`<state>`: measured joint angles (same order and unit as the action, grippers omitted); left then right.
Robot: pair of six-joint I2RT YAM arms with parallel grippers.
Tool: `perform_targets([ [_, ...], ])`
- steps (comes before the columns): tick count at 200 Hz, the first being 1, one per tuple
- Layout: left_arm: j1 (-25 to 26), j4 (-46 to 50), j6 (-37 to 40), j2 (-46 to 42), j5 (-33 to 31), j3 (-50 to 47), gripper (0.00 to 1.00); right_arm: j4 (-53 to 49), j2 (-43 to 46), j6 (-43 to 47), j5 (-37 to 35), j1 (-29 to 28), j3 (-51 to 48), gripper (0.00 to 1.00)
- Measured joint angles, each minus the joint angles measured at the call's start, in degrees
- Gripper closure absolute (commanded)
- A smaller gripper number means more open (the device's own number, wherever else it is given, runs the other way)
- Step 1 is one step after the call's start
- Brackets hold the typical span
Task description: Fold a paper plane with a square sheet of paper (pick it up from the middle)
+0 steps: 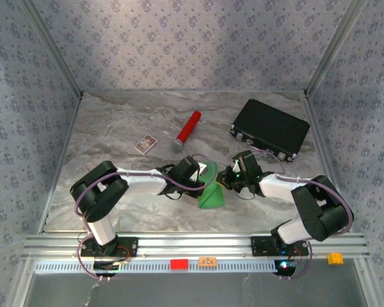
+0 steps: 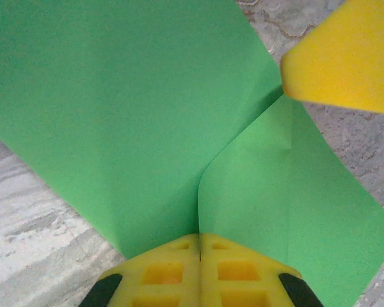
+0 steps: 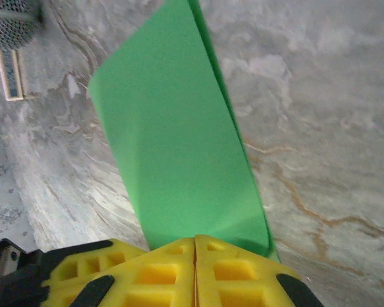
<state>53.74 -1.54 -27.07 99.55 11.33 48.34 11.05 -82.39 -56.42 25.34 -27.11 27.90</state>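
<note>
Top external view, looking down on your workspace: a grey marbled tabletop [image 1: 115,128] lies between blue-grey patterned walls. Your two arms are bolted at its near edge. The left arm [image 1: 141,184] reaches in from the left and the right arm [image 1: 281,187] from the right, and their wrists come close together near the middle, a little toward you. A black case [image 1: 271,128] lies at the far right, well apart from both wrists. Between the wrists is the sheet [image 1: 212,196], bright green and bent into a tent-like shape, its lower part fanning toward the near edge. You cannot tell whether that lower edge touches the tabletop. Beyond the sheet lies a red cylinder [image 1: 191,125] with a grey end, set at a slant. A small printed card [image 1: 145,144] lies just to its left.

Left wrist view: your left fingers [image 2: 160,272] are pressed together, clamped on the sheet [image 2: 115,115] where a crease runs up from them. Green paper spreads to both sides of that crease. One of your right fingers [image 2: 339,57], yellow, shows at the upper right, at the far end of the crease.

Right wrist view: these fingers [image 3: 160,272] are nearly together, just over a doubled part of the sheet [image 3: 179,147], which stretches away from them over the marbled surface. The cylinder's mesh end [image 3: 9,22] and the card [image 3: 9,73] sit at the upper left.
</note>
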Motion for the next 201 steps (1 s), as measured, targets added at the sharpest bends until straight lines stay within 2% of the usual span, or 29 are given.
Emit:
perform_targets([
  [44,0.00,0.00,0.00,0.00,0.00,0.00,1.00,2.49,-4.28,0.11,0.96,0.52,-1.09,0.91],
  [81,0.00,-0.22,0.00,0.00,0.00,0.00,1.00,5.18,-4.42,0.00,2.38,1.79,-2.47,0.91],
  [140,0.00,0.00,0.00,0.00,0.00,0.00,1.00,4.15,0.39,-0.13,0.98,2.69,-3.23,0.89],
  [166,0.00,0.00,0.00,0.00,0.00,0.00,1.00,4.20,2.86,-0.13,0.96,0.70,-3.21,0.89],
  [201,-0.02,0.00,0.00,0.00,0.00,0.00,1.00,4.20,1.36,-0.72,1.01,-3.85,-2.58,0.89],
])
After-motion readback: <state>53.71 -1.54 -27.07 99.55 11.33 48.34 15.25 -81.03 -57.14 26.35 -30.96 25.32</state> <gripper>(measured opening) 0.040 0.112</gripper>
